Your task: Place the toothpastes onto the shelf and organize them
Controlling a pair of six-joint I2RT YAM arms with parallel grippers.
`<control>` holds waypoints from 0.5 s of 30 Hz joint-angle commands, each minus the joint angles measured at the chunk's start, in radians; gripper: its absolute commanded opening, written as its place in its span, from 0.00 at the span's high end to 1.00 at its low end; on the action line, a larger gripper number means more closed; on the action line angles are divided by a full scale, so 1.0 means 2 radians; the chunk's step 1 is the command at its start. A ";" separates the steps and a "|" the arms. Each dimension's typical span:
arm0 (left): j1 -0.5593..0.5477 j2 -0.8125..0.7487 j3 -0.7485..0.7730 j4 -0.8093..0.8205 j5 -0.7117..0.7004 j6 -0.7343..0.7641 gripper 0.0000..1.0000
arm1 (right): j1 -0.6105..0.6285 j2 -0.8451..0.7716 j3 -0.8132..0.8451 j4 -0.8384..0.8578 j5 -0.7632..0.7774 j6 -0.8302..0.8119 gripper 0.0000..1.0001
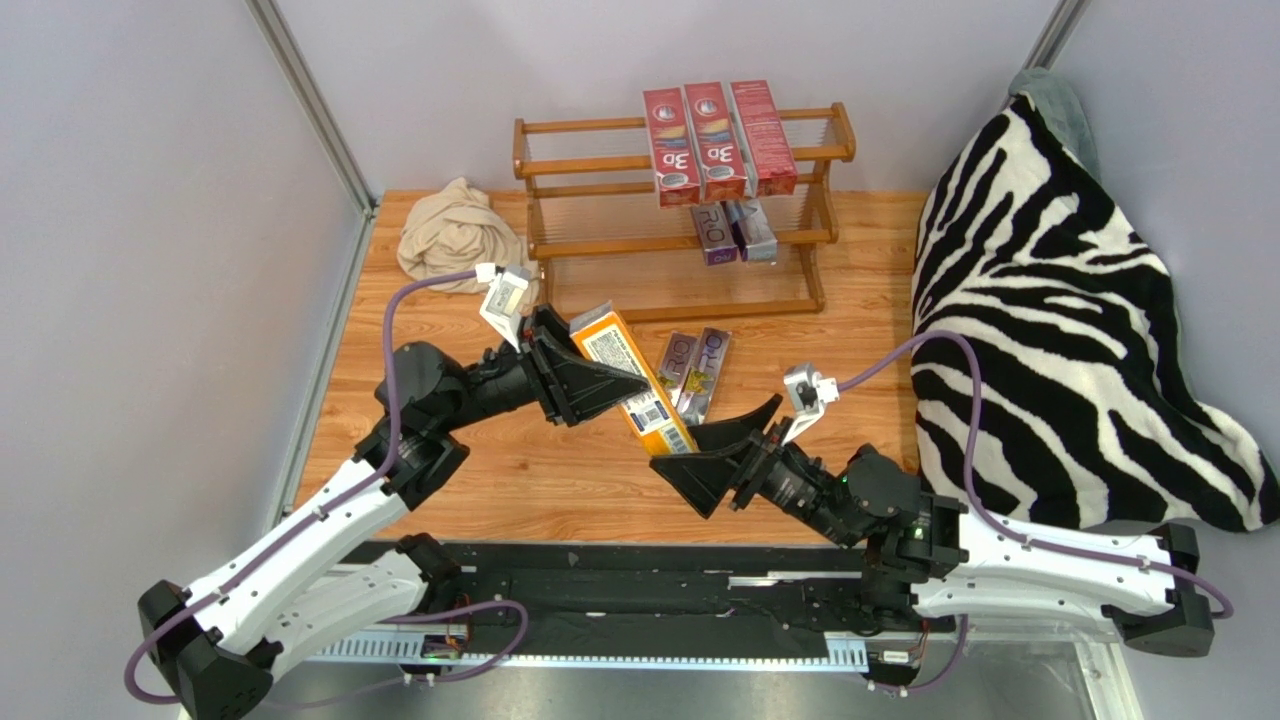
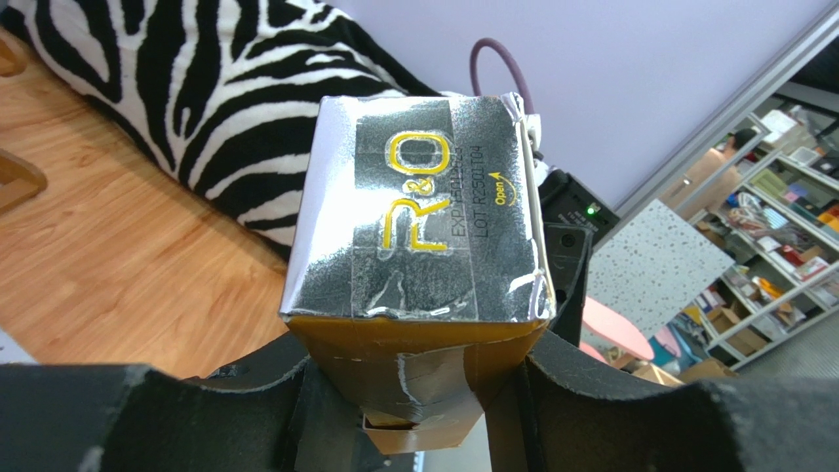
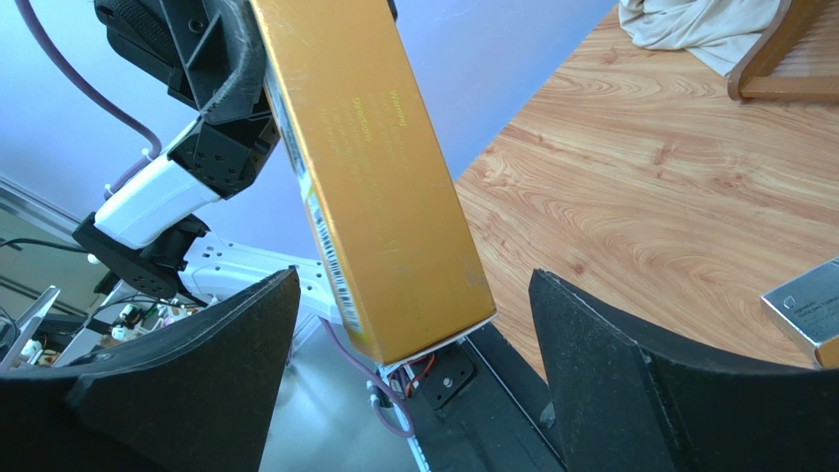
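My left gripper (image 1: 583, 384) is shut on the orange toothpaste carton (image 1: 636, 381) and holds it above the table; in the left wrist view its foil end (image 2: 423, 216) sits between my fingers (image 2: 226, 413). My right gripper (image 1: 733, 450) is open. Its fingers (image 3: 177, 383) stand either side of the carton's lower end (image 3: 384, 216) without touching it. The wooden shelf (image 1: 594, 165) holds three red "3D" cartons (image 1: 718, 143) on the top tier and two silver/purple ones (image 1: 733, 233) on the middle tier. Two "PRO" cartons (image 1: 696, 369) lie on the table.
A beige cloth (image 1: 458, 233) lies left of the shelf and shows in the right wrist view (image 3: 689, 25). The zebra-striped blanket (image 1: 1067, 300) fills the right side. A silver carton's corner (image 3: 807, 310) shows at the right wrist view's edge. Grey walls stand at left and back.
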 commanded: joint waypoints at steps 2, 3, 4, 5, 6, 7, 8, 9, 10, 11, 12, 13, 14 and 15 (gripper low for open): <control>0.001 0.008 -0.006 0.117 0.020 -0.046 0.50 | 0.001 0.020 0.015 0.043 -0.012 0.010 0.14; 0.001 0.011 -0.007 0.129 0.023 -0.050 0.50 | 0.002 0.018 0.010 0.046 -0.012 0.012 0.17; 0.001 0.011 -0.010 0.135 0.023 -0.059 0.50 | 0.001 0.017 0.007 0.055 -0.013 0.013 0.22; 0.001 0.012 -0.011 0.141 0.024 -0.062 0.50 | 0.001 0.014 0.005 0.056 -0.010 0.017 0.24; 0.001 0.011 -0.016 0.151 0.024 -0.065 0.50 | 0.001 0.012 0.004 0.056 -0.008 0.018 0.30; 0.001 0.011 -0.018 0.156 0.023 -0.071 0.50 | 0.001 0.008 0.005 0.051 -0.006 0.018 0.35; 0.001 0.011 -0.021 0.161 0.023 -0.071 0.50 | 0.001 0.006 0.005 0.050 -0.003 0.018 0.35; 0.001 0.009 -0.024 0.166 0.024 -0.073 0.50 | 0.001 0.004 0.004 0.050 -0.002 0.018 0.35; 0.001 0.009 -0.025 0.167 0.024 -0.075 0.51 | 0.002 -0.003 0.003 0.050 -0.002 0.018 0.34; 0.001 0.010 -0.027 0.168 0.024 -0.077 0.51 | 0.001 -0.005 0.001 0.050 0.001 0.019 0.34; 0.001 0.010 -0.030 0.173 0.024 -0.078 0.51 | 0.001 -0.008 -0.001 0.053 0.002 0.019 0.34; 0.001 0.010 -0.033 0.177 0.024 -0.080 0.51 | 0.001 -0.011 -0.003 0.054 0.002 0.018 0.34; 0.001 0.010 -0.035 0.181 0.022 -0.083 0.51 | 0.001 -0.015 -0.003 0.054 0.002 0.018 0.34; 0.001 0.011 -0.040 0.188 0.021 -0.085 0.51 | 0.001 -0.015 -0.003 0.054 0.002 0.018 0.34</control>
